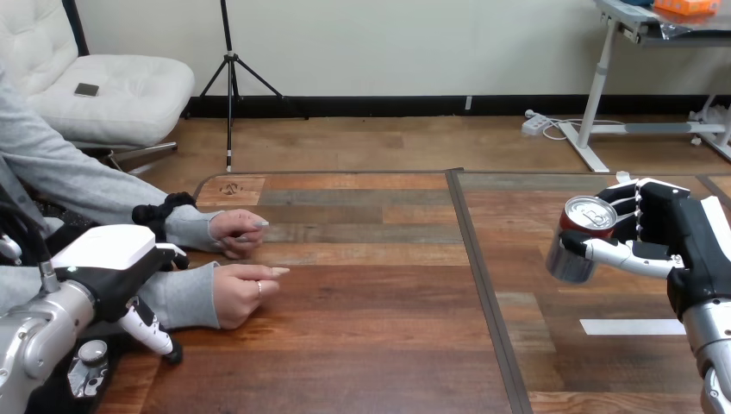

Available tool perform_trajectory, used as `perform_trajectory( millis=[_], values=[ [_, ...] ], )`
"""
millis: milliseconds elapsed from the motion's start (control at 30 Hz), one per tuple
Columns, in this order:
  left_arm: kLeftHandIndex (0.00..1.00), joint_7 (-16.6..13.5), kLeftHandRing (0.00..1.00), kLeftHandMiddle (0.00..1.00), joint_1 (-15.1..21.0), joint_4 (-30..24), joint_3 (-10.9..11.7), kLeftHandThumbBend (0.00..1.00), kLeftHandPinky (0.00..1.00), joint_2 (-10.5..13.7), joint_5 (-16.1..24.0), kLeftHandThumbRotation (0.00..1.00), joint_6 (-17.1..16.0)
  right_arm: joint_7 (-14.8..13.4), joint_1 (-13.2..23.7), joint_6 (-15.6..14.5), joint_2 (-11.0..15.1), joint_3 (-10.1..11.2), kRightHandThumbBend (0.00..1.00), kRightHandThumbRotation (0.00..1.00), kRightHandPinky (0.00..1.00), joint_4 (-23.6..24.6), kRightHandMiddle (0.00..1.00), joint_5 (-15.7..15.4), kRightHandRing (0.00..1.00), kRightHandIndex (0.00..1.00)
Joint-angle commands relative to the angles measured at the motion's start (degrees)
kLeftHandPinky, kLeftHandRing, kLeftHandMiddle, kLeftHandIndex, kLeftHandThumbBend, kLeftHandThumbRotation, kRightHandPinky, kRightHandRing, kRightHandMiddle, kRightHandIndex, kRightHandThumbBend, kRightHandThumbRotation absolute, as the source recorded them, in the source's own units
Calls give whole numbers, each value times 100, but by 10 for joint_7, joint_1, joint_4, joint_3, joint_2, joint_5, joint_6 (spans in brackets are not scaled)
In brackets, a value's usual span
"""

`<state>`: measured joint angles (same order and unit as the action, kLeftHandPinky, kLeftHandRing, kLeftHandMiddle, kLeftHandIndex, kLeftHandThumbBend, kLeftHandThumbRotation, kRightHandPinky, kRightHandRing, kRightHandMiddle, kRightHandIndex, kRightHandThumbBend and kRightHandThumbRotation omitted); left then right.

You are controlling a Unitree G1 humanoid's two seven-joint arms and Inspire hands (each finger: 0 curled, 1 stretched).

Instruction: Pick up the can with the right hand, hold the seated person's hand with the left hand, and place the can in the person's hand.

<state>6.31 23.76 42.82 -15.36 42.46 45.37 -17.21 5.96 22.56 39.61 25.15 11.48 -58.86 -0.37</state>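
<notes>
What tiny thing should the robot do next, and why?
Probably slide the left hand forward along the sleeve toward the person's nearer hand, which rests on the table. The right hand already holds the can off the table, far to the right, so the handhold likely comes first.

Wooden table [371,345], person's near hand [244,291], person's far hand [236,233] resting left, white strip [632,327] right

Looks like a lab setup. Wood table [362,302] with a white tape mark [632,327] near right. Person [52,168] sits left.
</notes>
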Motion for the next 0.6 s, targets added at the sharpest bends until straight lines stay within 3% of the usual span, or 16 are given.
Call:
perform_trajectory(
  millis=[0, 567],
  values=[
    [78, -2, 77, 79, 41, 6, -6, 100, 71, 20, -5, 20, -3, -2, 26, 5, 5, 9, 72, 0, 33, 28, 43, 13, 37, 44],
    [75, 20, 71, 75, 36, -1, 9, 97, 61, 19, -46, 10, -12, -10, 26, 15, 7, 4, 72, 0, 33, 26, 43, 3, 36, 44]
  ],
)
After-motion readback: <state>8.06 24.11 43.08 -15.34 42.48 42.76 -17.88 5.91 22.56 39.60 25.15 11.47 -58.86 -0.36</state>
